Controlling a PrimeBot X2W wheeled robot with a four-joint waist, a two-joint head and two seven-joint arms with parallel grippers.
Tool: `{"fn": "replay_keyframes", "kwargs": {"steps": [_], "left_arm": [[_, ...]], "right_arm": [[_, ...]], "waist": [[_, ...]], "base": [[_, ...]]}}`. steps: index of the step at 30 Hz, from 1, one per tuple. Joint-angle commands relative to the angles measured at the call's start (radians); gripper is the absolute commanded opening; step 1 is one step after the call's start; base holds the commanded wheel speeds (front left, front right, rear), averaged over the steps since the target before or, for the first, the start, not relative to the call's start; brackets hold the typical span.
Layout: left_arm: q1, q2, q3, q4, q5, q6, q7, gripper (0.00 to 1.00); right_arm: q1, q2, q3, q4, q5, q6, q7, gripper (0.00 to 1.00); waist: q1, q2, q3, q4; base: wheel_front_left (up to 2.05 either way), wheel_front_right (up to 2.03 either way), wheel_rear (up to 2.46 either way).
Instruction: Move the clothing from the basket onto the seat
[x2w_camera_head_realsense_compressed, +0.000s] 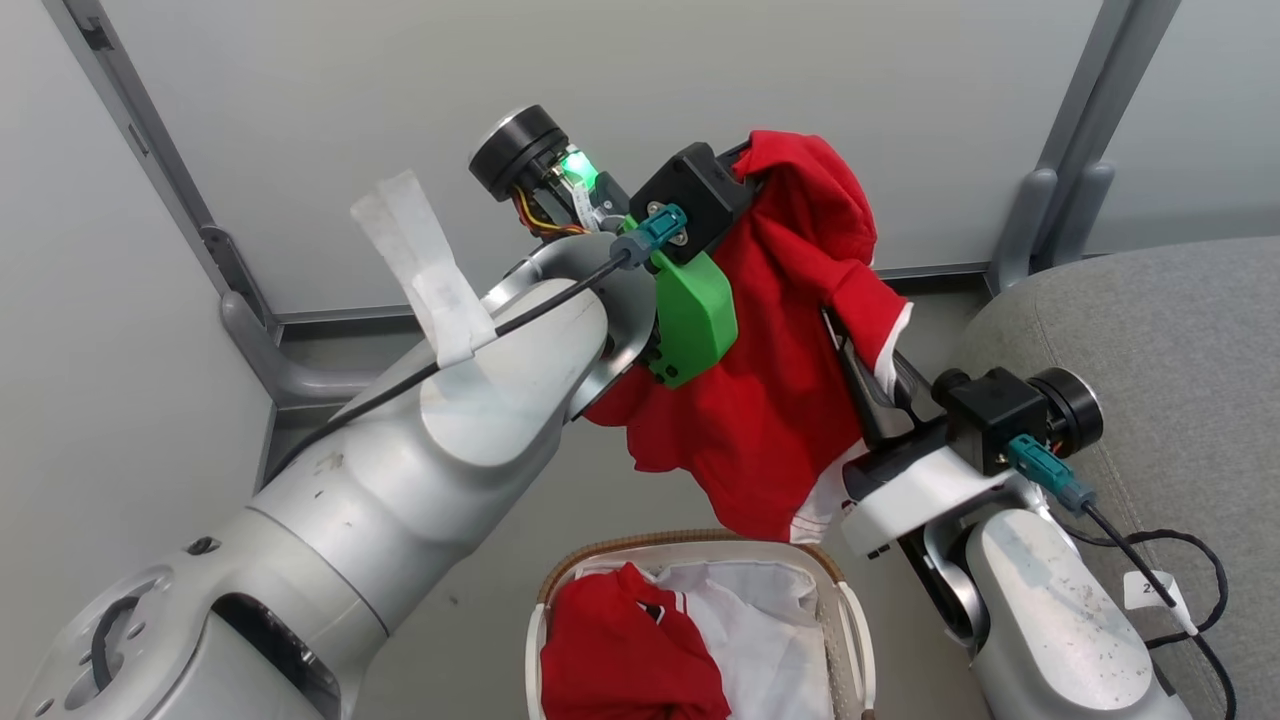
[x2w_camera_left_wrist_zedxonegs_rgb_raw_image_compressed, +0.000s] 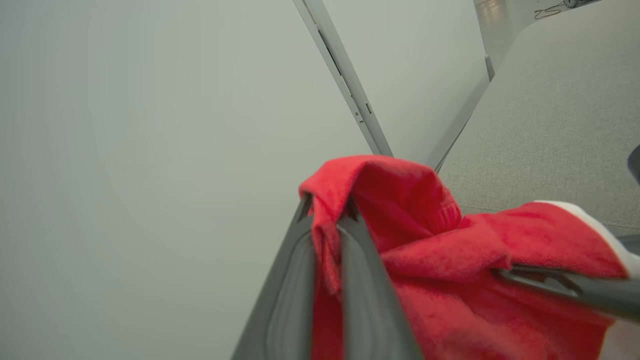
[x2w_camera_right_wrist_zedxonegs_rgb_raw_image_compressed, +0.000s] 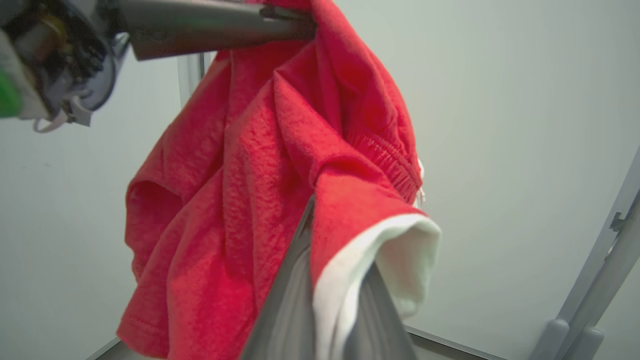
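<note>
Head view: the red garment (x2w_camera_head_realsense_compressed: 790, 420) is hanging over the basket (x2w_camera_head_realsense_compressed: 660, 543), short of the seat (x2w_camera_head_realsense_compressed: 1180, 350), so any slip is threatening a drop back in. Left wrist: the left gripper (x2w_camera_left_wrist_zedxonegs_rgb_raw_image_compressed: 327, 207) is pinching shut on one thin fold (x2w_camera_left_wrist_zedxonegs_rgb_raw_image_compressed: 326, 250). Right wrist: the right gripper (x2w_camera_right_wrist_zedxonegs_rgb_raw_image_compressed: 340, 250) is clamping just the white-edged cuff (x2w_camera_right_wrist_zedxonegs_rgb_raw_image_compressed: 405, 250).

No legible text; cable tag (x2w_camera_head_realsense_compressed: 1150, 590) marking unreadable

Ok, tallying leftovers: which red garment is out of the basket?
The white-trimmed garment, pinched in left tool and right tool; the other garment lies in the basket.
</note>
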Motion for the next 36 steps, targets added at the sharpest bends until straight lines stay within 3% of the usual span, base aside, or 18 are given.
{"fn": "replay_keyframes", "kwargs": {"steps": [1, 13, 14, 17, 19, 24, 30, 36], "left_arm": [[0.015, -0.001, -0.001, 0.007, -0.011, 0.009, -0.006, 0.0], [0.068, 0.0, 0.023, 0.036, -0.053, 0.026, -0.058, 0.01], [0.081, 0.0, 0.026, 0.034, -0.062, 0.027, -0.065, 0.16], [0.124, 0.0, 0.032, 0.024, -0.094, 0.035, -0.081, 0.38], [0.163, 0.0, 0.044, 0.011, -0.124, 0.043, -0.093, 0.98], [0.271, 0.0, 0.076, -0.005, -0.173, 0.078, -0.113, 1.0], [0.401, 0.0, 0.157, -0.073, -0.143, 0.106, -0.115, 1.0], [0.534, 0.011, 0.232, -0.111, -0.075, 0.084, -0.114, 1.0]], "right_arm": [[-0.008, -0.004, -0.003, 0.004, -0.003, -0.001, -0.002, 0.0], [-0.013, -0.004, -0.021, 0.006, -0.011, -0.001, -0.002, 0.0], [-0.014, -0.004, -0.027, 0.005, -0.013, -0.001, -0.002, 0.0], [-0.018, -0.004, -0.044, 0.001, -0.016, -0.001, -0.002, 0.0], [-0.022, -0.004, -0.056, -0.003, -0.025, -0.001, -0.002, 0.0], [-0.027, -0.004, -0.085, -0.009, -0.048, -0.001, -0.002, 0.0], [-0.011, -0.004, -0.117, -0.011, -0.085, -0.001, -0.002, 0.0], [0.01, -0.004, -0.158, -0.008, -0.111, -0.001, -0.002, 0.0]], "waist": [[0.0, 0.0, 0.001, -0.001], [0.0, 0.0, 0.008, -0.013], [0.0, 0.0, 0.009, -0.014], [0.0, 0.0, 0.012, -0.014], [0.0, 0.0, 0.015, -0.015], [0.0, 0.0, 0.025, -0.021], [0.0, 0.0, 0.037, -0.026], [0.0, 0.0, 0.043, -0.032]], "base": [[0.0, 0.0, 0.0], [0.0, 0.0, 0.0], [0.0, 0.0, 0.0], [0.0, 0.0, 0.0], [0.0, 0.0, 0.0], [0.0, 0.0, 0.0], [0.0, 0.0, 0.0], [0.0, 0.0, 0.0]]}}
